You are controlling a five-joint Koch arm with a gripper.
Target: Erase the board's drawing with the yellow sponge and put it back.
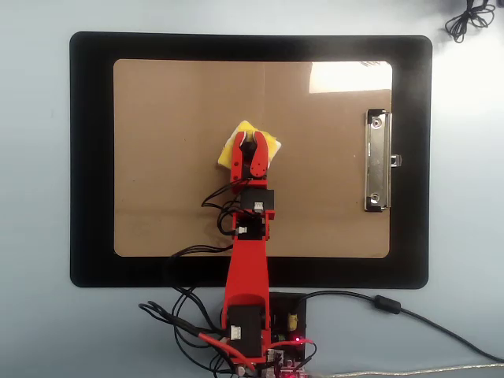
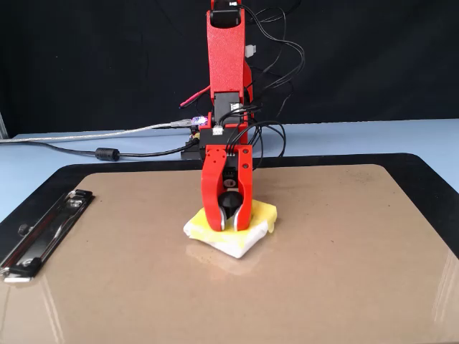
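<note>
Gripper (image 2: 228, 226) clamps the yellow sponge (image 2: 259, 215) flat on the board (image 2: 344, 244)

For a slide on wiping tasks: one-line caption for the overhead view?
Red end effector grips the yellow sponge on the brown board.

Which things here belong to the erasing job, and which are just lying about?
Job:
- yellow sponge, gripped by its knob
- claw, shut on it
- board, sponge resting on it; no drawing visible now

Lying about:
- black mat under the board
- metal clip
- cables behind the arm
- cord bundle, overhead view's top right corner
</note>
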